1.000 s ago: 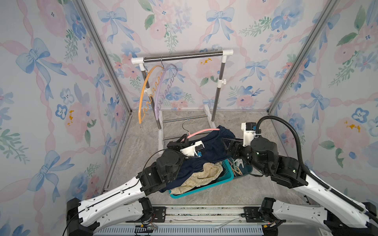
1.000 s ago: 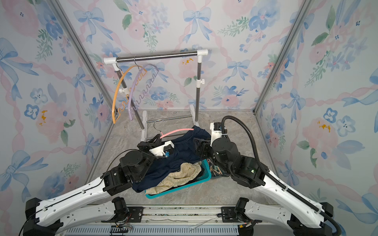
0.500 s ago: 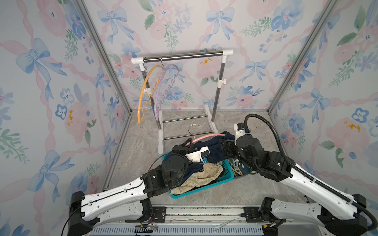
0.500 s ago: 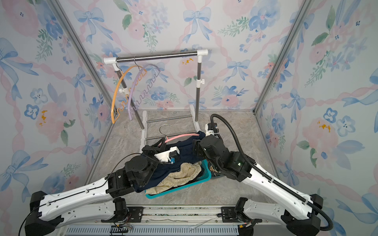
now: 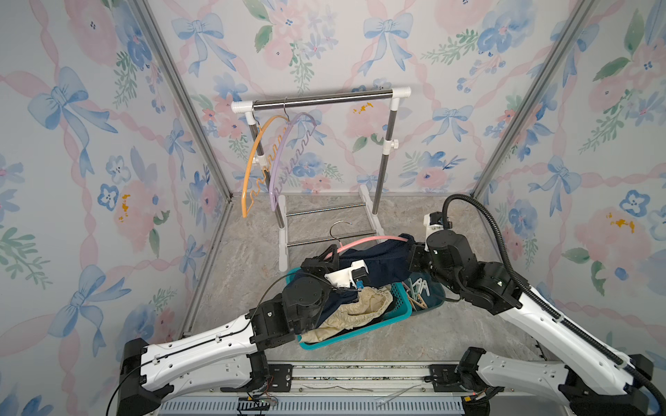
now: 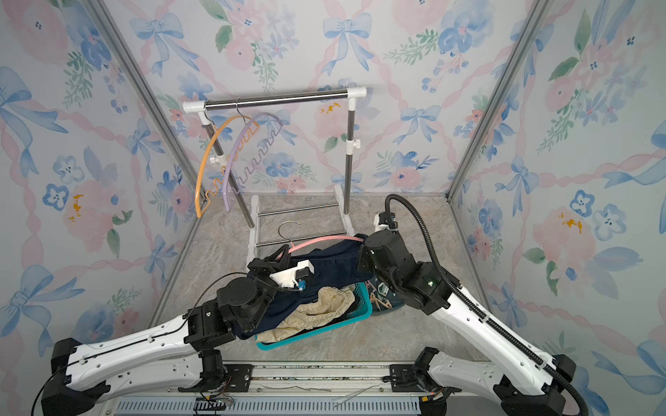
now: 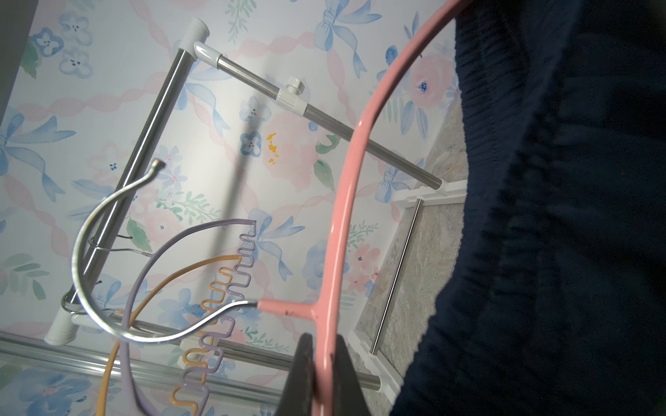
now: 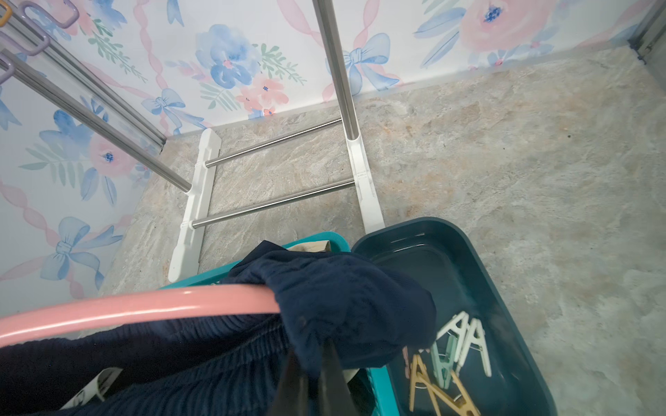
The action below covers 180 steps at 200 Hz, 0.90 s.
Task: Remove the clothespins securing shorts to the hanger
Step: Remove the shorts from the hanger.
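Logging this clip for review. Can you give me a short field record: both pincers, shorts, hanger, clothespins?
left pincer: shut on pink hanger
right pincer: shut on navy shorts at hanger's end
navy shorts: draped over pink hanger, above teal basket
cream shorts: in teal basket
clothespins: loose in dark tray
rack: orange hanger, lilac hanger, both bare

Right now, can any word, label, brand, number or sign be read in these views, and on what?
No text can be read in any view.
The white patch among the navy shorts: dark marks, too blurred to read.
The clothespins and the pink hanger: no lettering visible.
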Tool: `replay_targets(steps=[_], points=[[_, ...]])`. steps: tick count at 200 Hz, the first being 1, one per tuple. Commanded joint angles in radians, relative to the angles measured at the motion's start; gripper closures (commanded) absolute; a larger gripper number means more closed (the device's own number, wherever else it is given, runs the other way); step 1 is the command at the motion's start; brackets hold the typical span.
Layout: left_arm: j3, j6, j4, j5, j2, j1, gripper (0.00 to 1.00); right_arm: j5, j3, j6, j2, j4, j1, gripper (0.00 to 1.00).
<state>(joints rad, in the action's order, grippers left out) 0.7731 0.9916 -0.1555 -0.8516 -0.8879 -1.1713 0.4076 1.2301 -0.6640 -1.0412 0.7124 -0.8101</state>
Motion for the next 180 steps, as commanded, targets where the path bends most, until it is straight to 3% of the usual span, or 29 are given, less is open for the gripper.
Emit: replay_targets(steps=[1, 34, 70, 95, 115, 157, 180], points=[[-0.010, 0.013, -0.062, -0.077, 0.074, 0.011, 1.00, 0.102, -0.012, 0.023, 0.053, 0.111, 0.075, 1.00], [-0.009, 0.005, -0.034, -0.097, 0.115, 0.019, 1.00, 0.075, -0.045, 0.029, 0.091, 0.143, 0.163, 1.00], [0.005, -0.027, -0.026, -0.098, 0.133, 0.024, 1.00, -0.040, -0.121, 0.016, 0.127, 0.081, 0.237, 1.00], [0.032, -0.052, -0.028, -0.103, 0.099, 0.034, 1.00, -0.143, -0.166, 0.005, 0.124, 0.005, 0.235, 1.00], [0.049, -0.065, -0.041, -0.092, 0.077, 0.044, 1.00, -0.149, -0.177, 0.004, 0.114, -0.001, 0.233, 1.00], [0.156, -0.239, 0.038, -0.092, 0.023, 0.085, 1.00, -0.233, -0.220, -0.007, 0.128, -0.114, 0.205, 1.00], [0.228, -0.319, 0.077, -0.068, -0.011, 0.086, 1.00, -0.220, -0.177, 0.023, 0.100, -0.126, 0.144, 1.00]])
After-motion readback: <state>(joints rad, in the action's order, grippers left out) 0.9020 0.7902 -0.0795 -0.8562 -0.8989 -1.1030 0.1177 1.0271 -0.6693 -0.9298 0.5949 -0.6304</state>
